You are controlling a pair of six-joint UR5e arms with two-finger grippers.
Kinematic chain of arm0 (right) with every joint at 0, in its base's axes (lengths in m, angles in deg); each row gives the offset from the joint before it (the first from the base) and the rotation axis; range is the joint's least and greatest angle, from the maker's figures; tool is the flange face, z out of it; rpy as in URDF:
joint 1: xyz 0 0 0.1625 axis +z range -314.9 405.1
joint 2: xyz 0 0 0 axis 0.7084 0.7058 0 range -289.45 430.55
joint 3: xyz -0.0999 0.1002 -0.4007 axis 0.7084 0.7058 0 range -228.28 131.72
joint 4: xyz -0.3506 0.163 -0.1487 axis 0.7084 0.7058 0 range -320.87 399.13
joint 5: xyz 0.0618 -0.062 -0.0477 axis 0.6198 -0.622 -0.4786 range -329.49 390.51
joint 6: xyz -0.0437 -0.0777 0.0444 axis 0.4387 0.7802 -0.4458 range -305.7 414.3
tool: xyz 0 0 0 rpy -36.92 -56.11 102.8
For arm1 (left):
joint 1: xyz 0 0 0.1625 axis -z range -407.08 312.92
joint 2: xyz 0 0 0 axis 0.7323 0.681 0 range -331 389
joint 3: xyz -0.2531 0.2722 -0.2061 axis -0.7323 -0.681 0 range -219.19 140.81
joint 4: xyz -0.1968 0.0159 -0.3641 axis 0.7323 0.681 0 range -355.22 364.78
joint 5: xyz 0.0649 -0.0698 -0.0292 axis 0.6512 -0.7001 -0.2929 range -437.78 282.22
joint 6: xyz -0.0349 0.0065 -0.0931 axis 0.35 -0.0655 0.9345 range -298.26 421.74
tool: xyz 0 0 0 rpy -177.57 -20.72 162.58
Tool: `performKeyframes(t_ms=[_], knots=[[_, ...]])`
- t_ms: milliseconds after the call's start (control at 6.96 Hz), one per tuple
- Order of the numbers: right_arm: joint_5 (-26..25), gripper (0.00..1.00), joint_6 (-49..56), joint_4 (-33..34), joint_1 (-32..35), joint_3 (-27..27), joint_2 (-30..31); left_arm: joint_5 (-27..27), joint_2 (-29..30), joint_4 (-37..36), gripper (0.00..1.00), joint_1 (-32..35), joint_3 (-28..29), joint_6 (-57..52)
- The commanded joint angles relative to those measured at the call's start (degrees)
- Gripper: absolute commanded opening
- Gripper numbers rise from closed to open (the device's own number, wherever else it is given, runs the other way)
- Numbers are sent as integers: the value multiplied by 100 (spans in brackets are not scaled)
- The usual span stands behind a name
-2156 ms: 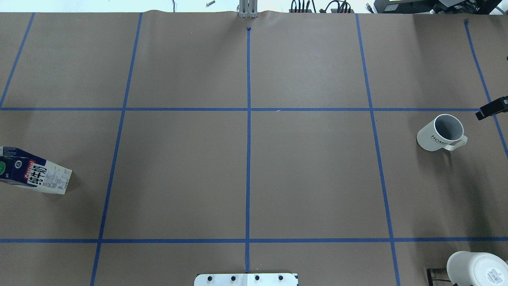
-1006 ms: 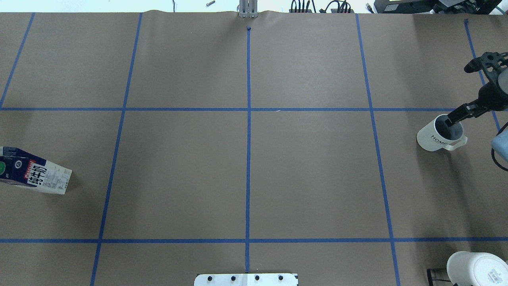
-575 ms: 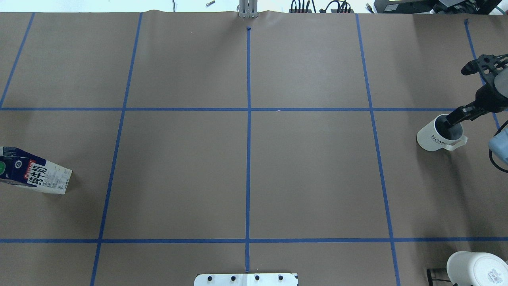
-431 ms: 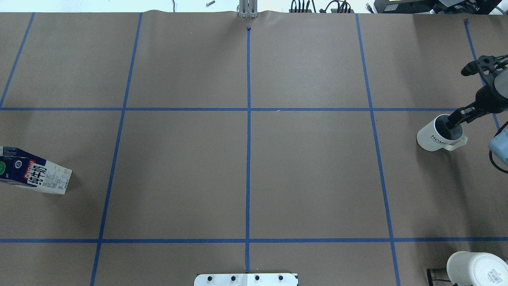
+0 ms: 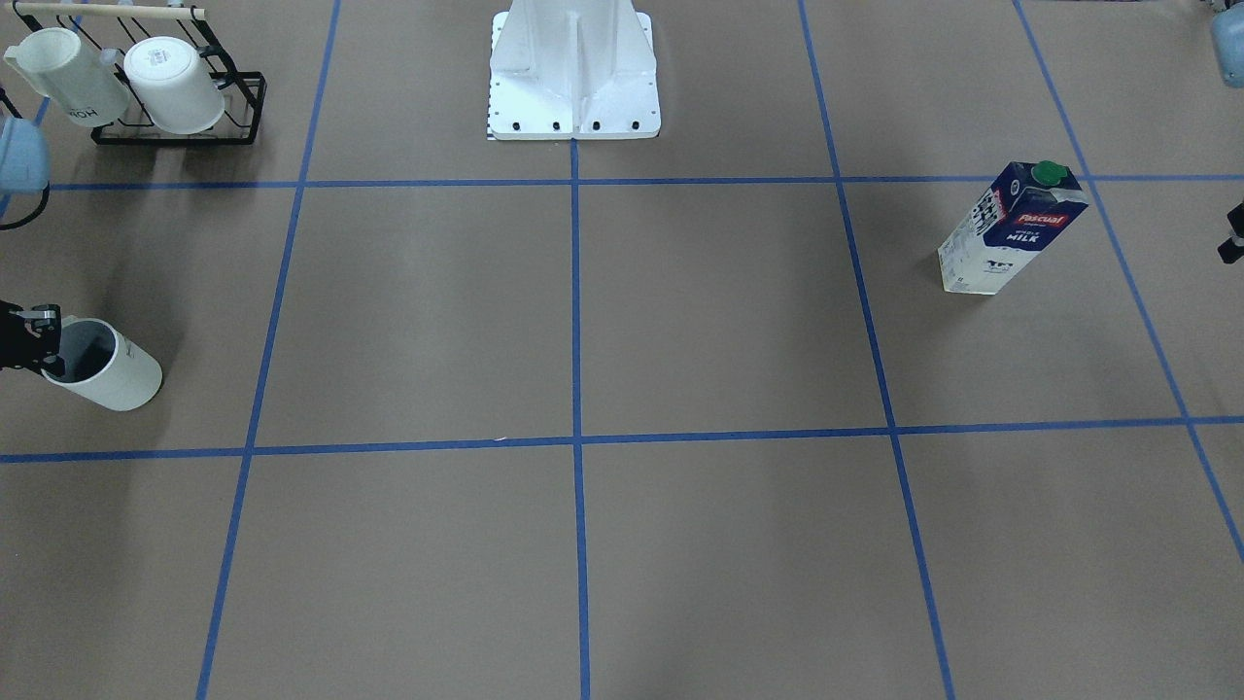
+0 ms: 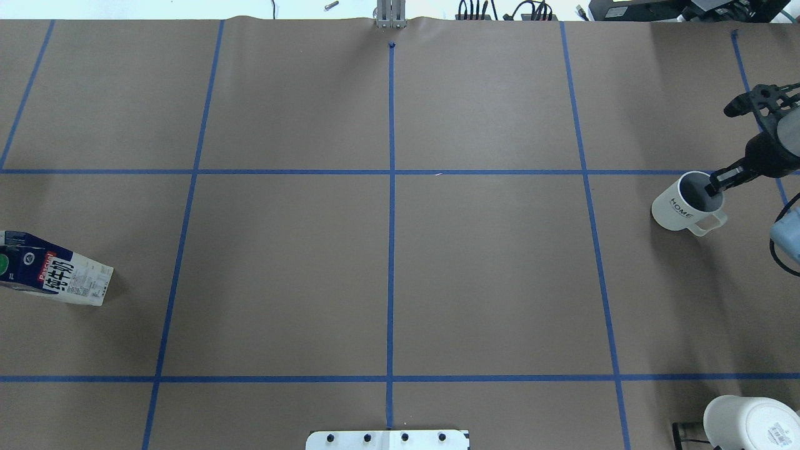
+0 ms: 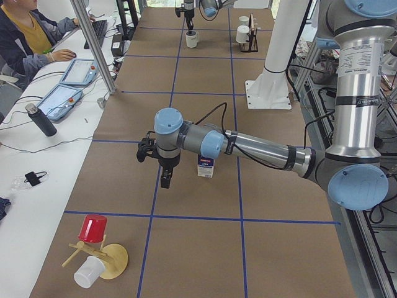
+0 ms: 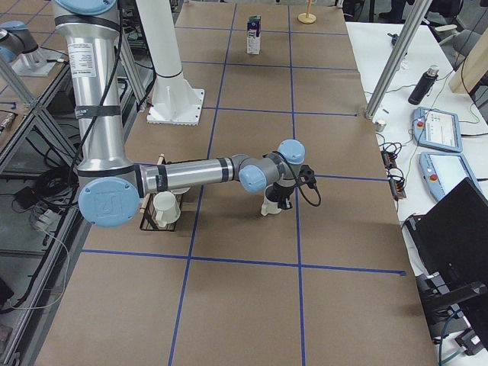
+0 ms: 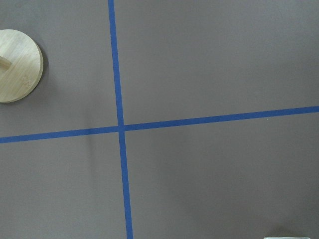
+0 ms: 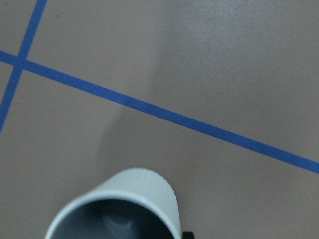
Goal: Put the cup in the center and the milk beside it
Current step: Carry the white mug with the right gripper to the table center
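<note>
Mugs first: four white ones, by my count, one of them on the wooden mug stand. Another is the cup [image 6: 678,209], out at the robot's R end of the table [image 6: 500,281]. The right gripper [image 6: 714,186] has it pinched by the rim, with one finger down inside the grey interior (HOME is printed on the cup's side). The other two, a lettered mug [image 5: 68,78] and a sticker-base mug [image 5: 175,83], hang on the black rack [image 5: 243,107] nr the robot's base. As for the milk [image 5: 1011,228]: one carton, upright, green cap on top, way over at the L end. The left gripper [image 7: 165,180] hangs above the paper near it, on the side toward the table's end; can't tell if its fingers are spread or closed. Cup and milk are both well apart from the center [image 6: 391,275].
</note>
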Motion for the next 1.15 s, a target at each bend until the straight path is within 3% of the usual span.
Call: performKeyframes(t_ms=[0, 288, 575, 862, 1006], knots=[[-3, 0, -1148, -44, -467, -776, -78, -8, 2, 7, 98, 0, 2, 0], [-309, 0, -2717, -26, -1431, -860, -1075, -8, 2, 7, 98, 0, 11, 0], [-1143, 0, -3735, 209, -2242, -668, -2148, -8, 2, 16, 98, 0, 46, 0], [-1190, 0, -3876, 1428, -2464, -517, -3125, -8, 2, 16, 98, 0, 37, 0], [-1573, 0, -4522, 1442, -2691, -282, -3364, -8, 2, 7, 98, 0, 37, 0]])
